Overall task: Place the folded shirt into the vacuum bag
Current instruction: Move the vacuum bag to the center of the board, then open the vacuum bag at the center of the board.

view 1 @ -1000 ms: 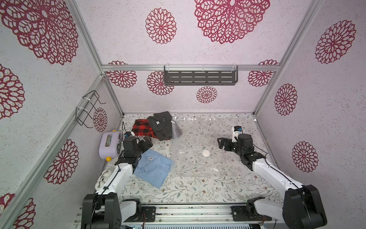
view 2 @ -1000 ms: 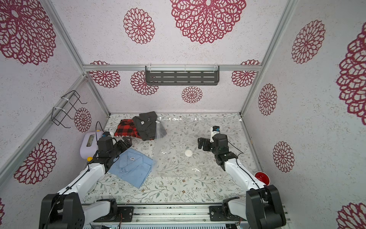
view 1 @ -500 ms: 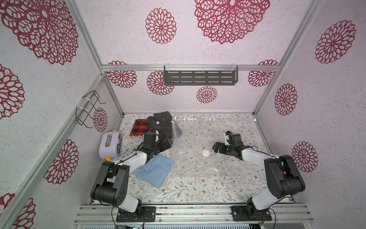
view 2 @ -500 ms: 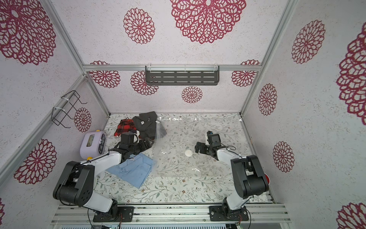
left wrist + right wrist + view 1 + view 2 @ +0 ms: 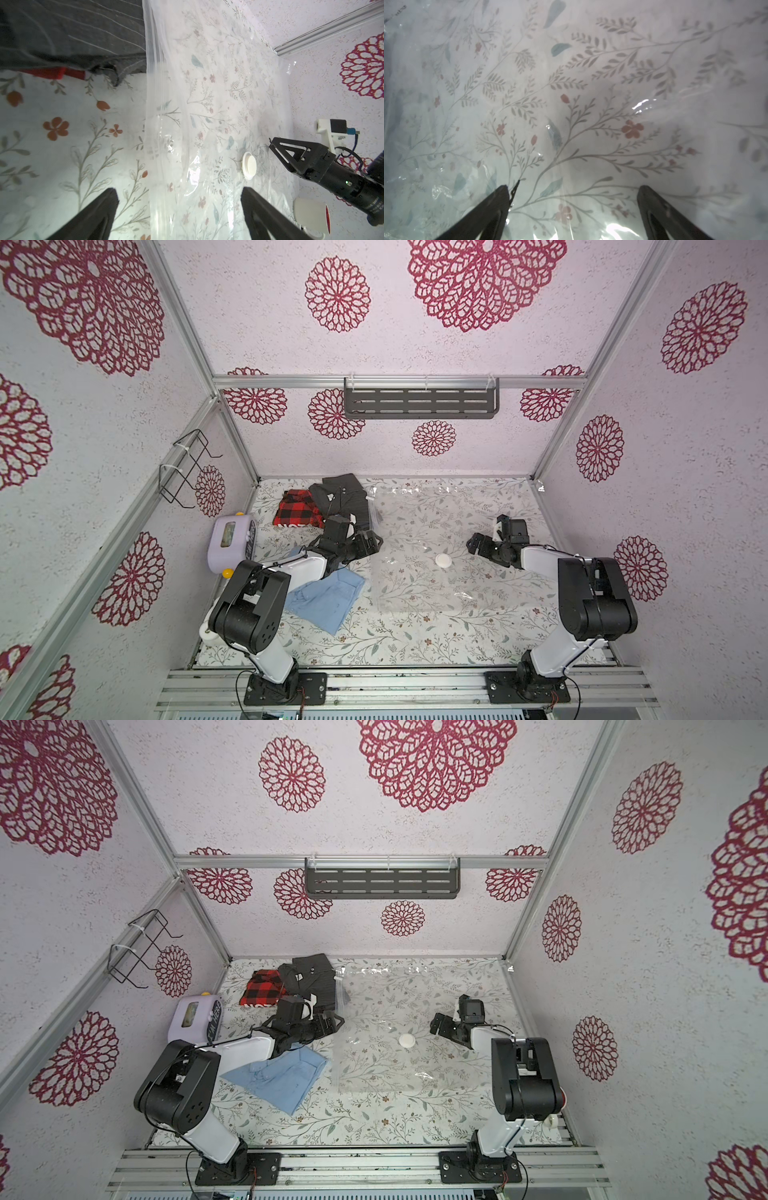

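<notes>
1. In both top views, the vacuum bag (image 5: 415,593) lay flat on the bench (image 5: 415,639), valve cap (image 5: 443,560) upward. The folded blue shirt (image 5: 328,601) lay just beside it, outside. The left tool (image 5: 374,545) and right tool (image 5: 473,545) hung over opposite sides of the bag.
2. Left wrist: the left tool stood spread, holding nothing, over the bag's zip strip (image 5: 151,83).
3. Right wrist: the right tool stood spread above the clear plastic.

I see open room above vacuum bag (image 5: 415,526) in middle. Dark shirt (image 5: 345,499) blocks far left, blue shirt (image 5: 328,601) fills near left. Near table (image 5: 415,639) strip bare.
</notes>
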You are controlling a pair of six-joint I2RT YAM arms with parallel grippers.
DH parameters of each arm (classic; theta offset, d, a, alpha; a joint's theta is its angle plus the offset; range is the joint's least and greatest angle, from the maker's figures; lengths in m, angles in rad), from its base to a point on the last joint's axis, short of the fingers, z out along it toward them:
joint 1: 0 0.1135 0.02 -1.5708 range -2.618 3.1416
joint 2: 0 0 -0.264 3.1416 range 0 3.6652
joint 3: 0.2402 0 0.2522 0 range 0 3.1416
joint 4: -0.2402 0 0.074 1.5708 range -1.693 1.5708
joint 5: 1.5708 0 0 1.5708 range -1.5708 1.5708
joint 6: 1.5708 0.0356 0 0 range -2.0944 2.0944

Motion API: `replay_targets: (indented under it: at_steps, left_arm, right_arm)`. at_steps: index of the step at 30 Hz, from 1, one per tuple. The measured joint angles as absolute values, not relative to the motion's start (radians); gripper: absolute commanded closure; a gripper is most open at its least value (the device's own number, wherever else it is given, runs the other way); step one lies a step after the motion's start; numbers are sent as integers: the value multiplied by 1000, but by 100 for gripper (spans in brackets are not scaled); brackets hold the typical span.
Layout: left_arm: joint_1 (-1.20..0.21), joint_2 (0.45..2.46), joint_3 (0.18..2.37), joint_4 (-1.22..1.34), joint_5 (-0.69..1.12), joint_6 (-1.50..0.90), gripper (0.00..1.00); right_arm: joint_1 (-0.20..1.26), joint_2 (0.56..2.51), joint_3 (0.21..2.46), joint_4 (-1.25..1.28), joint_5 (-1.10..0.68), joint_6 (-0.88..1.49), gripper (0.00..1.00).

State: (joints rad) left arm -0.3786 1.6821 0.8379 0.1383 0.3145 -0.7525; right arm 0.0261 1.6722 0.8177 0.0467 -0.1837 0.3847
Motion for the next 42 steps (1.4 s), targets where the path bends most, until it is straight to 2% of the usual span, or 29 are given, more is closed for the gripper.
replay_targets:
  at_steps: [6,10,12,17,20,28,34,39,42]
  left_arm:
    - [-395,1677,838,178,315,-776,3]
    - [-386,1641,838,149,253,-771,2]
    - [-375,1629,839,138,240,-772,1]
    - [-344,1641,850,118,238,-789,16]
    - [-321,1651,834,141,257,-813,18]
    - [-230,1663,794,147,336,-834,22]
    - [-223,1682,830,134,366,-814,33]
    - [-213,1697,830,139,382,-817,40]
    - [-210,1720,830,144,392,-823,41]
  right_arm:
    - [-19,1659,817,16,-168,378,1]
    - [9,1610,814,-25,-167,376,1]
    - [53,1580,821,-36,-161,373,1]
    - [230,1570,904,-59,-150,358,4]
    - [348,1589,978,-71,-109,356,6]
    - [595,1802,1242,-142,35,333,19]
    - [703,1950,1395,-228,115,326,32]
    - [761,2053,1534,-289,159,323,33]
    - [785,2107,1612,-323,185,323,33]
